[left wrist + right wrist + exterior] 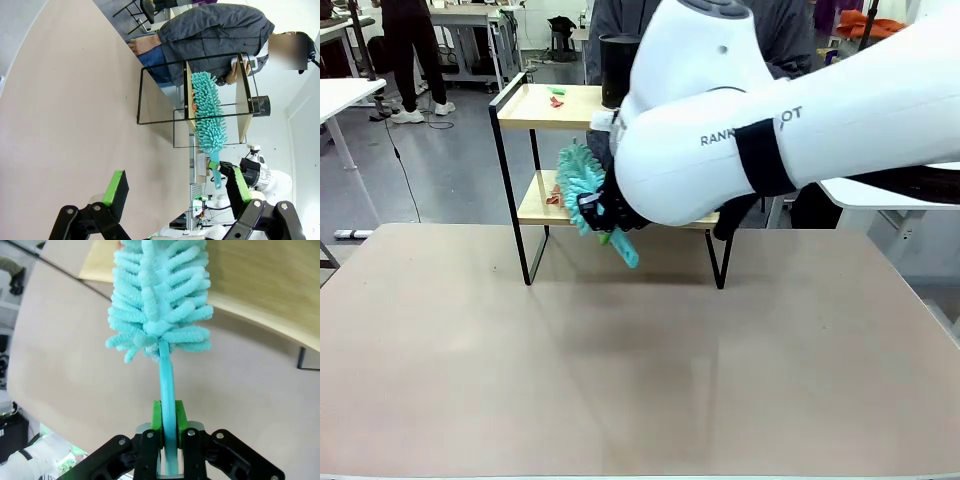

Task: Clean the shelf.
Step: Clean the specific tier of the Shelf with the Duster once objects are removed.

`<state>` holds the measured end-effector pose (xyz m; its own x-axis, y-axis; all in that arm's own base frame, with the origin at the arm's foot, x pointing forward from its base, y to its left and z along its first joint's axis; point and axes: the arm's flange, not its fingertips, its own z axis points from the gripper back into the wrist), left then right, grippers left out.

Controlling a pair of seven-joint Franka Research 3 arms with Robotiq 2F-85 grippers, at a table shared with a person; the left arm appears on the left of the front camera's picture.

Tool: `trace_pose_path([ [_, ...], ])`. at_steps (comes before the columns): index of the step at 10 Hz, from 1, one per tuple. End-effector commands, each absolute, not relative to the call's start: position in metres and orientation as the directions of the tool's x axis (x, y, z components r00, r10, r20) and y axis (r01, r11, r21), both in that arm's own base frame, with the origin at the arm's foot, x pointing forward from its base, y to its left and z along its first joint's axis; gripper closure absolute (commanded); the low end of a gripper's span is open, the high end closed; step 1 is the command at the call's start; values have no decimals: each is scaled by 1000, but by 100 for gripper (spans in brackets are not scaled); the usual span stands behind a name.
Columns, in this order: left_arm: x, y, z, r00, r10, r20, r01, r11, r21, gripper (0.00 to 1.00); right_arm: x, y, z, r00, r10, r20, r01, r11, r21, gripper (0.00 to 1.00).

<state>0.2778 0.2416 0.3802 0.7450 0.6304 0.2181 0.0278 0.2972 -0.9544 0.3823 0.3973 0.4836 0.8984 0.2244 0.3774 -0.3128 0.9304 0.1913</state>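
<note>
The shelf [533,112], two light wooden boards in a thin black frame, stands at the far middle of the table. My right gripper [603,215] is shut on the handle of a turquoise fluffy duster [580,180]. The duster's head reaches in between the two boards, over the left part of the lower one. In the right wrist view the green pads [156,421] clamp the handle, and the duster head [157,295] lies against the edge of the wooden board [260,280]. My left gripper [177,187] is open and holds nothing, well back from the shelf [244,120] and the duster [207,110].
Small red and green scraps [556,97] lie on the top board and a red scrap [552,197] on the lower one. A black cylinder [616,70] stands on the top board. A person in a grey jacket [215,30] sits behind the shelf. The near tabletop [620,380] is bare.
</note>
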Motion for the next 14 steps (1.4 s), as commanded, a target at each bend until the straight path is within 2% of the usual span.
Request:
trace_pose_path([
  [1,276,237,379,736,633,240,59,294,-954,0,383,427,492,895,259,363,-343,920,189,88],
  [5,276,237,379,736,633,240,59,294,-954,0,377,451,500,873,329,361,-438,854,282,88],
  [11,276,237,379,736,633,240,59,294,-954,0,382,419,503,892,260,371,-387,863,325,88],
  [14,276,237,379,736,633,240,59,294,-954,0,372,349,509,899,250,359,-389,832,396,88],
])
